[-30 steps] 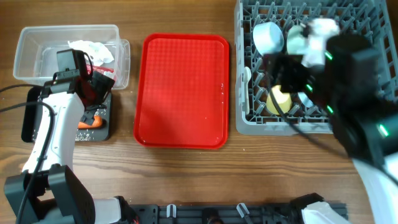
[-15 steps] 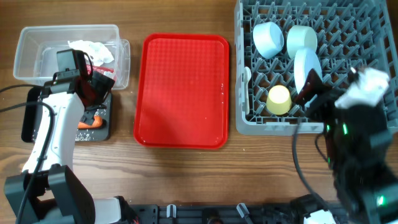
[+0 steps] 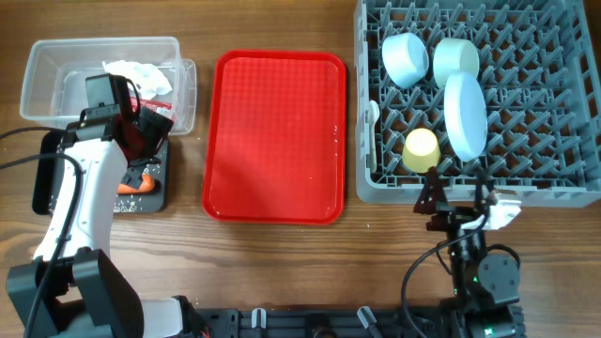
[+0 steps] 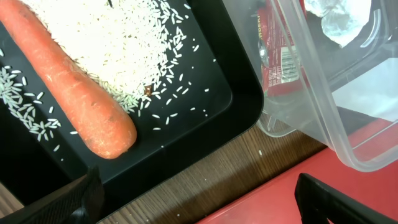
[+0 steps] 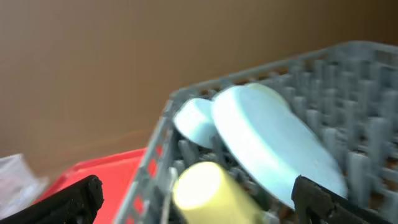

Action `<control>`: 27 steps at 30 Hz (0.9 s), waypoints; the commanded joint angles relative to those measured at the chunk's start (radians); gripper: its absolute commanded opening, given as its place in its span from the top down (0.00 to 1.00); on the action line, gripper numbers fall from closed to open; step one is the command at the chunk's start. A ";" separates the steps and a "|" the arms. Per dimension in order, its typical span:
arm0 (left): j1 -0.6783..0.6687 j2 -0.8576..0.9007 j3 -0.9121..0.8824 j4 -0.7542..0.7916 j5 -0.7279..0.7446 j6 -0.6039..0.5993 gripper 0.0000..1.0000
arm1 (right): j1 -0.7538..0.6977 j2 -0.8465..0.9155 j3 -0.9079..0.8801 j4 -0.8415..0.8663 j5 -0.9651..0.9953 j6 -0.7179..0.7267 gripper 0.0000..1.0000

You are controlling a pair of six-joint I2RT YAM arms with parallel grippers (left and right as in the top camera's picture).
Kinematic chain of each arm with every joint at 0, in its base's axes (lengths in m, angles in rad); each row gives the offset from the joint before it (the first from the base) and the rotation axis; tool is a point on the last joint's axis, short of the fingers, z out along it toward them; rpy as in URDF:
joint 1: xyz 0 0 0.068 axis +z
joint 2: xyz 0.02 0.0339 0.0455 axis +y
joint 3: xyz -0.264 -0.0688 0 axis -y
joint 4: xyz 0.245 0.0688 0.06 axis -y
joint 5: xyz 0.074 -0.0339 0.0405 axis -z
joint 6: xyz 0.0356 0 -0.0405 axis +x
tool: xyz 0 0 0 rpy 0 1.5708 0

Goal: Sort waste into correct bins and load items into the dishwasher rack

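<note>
Jaws gape empty on both arms: we see our left gripper [image 4: 199, 202] hanging over the black tray [image 4: 205, 93], where the carrot [image 4: 68, 87] lies in rice [image 4: 106, 43]. Our right gripper [image 3: 460, 202] sits just outside the dishwasher rack [image 3: 554, 56], which holds the blue plate [image 3: 465, 113], yellow cup [image 3: 421, 150] and two bowls [image 3: 406, 58].

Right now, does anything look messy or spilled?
Yes. Loose white rice grains lie scattered across the shallow black rectangular tray, around the orange carrot, away from the main heap. Nothing else stands out.
</note>
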 commanded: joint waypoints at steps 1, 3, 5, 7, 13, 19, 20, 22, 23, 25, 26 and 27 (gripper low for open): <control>0.005 -0.001 -0.002 -0.001 -0.014 -0.009 0.00 | -0.005 -0.017 -0.035 0.025 -0.138 -0.071 0.01; 0.005 -0.001 -0.002 0.000 -0.014 -0.009 0.00 | -0.005 -0.017 -0.035 0.027 -0.138 -0.063 0.00; 0.005 -0.001 -0.002 0.000 -0.014 -0.009 0.00 | -0.005 -0.017 -0.035 0.027 -0.138 -0.063 0.00; 0.005 -0.001 -0.002 0.000 -0.014 -0.009 0.00 | -0.005 -0.016 -0.035 0.026 -0.138 -0.063 0.00; 0.005 -0.001 -0.002 -0.001 -0.014 -0.009 0.00 | -0.005 -0.016 -0.035 0.026 -0.138 -0.063 0.00; 0.004 -0.011 -0.002 -0.005 -0.013 -0.008 0.00 | -0.005 -0.016 -0.035 0.026 -0.138 -0.063 0.00; 0.000 -0.045 -0.002 -0.006 -0.013 -0.009 0.00 | -0.005 -0.016 -0.035 0.026 -0.138 -0.063 0.00; -0.048 -0.200 -0.002 -0.008 -0.014 -0.008 0.00 | -0.005 -0.016 -0.035 0.026 -0.138 -0.063 0.00; -0.076 -0.269 -0.002 -0.008 -0.014 -0.008 0.00 | -0.005 -0.016 -0.035 0.026 -0.138 -0.063 0.01; -0.153 -0.450 -0.002 -0.014 -0.050 -0.004 0.00 | -0.005 -0.016 -0.035 0.026 -0.138 -0.063 0.00; -0.201 -0.570 -0.002 -0.037 -0.163 -0.004 0.00 | -0.005 -0.016 -0.035 0.026 -0.138 -0.063 0.00; -0.219 -0.655 -0.002 -0.084 -0.205 -0.004 0.00 | -0.005 -0.016 -0.035 0.026 -0.138 -0.063 0.00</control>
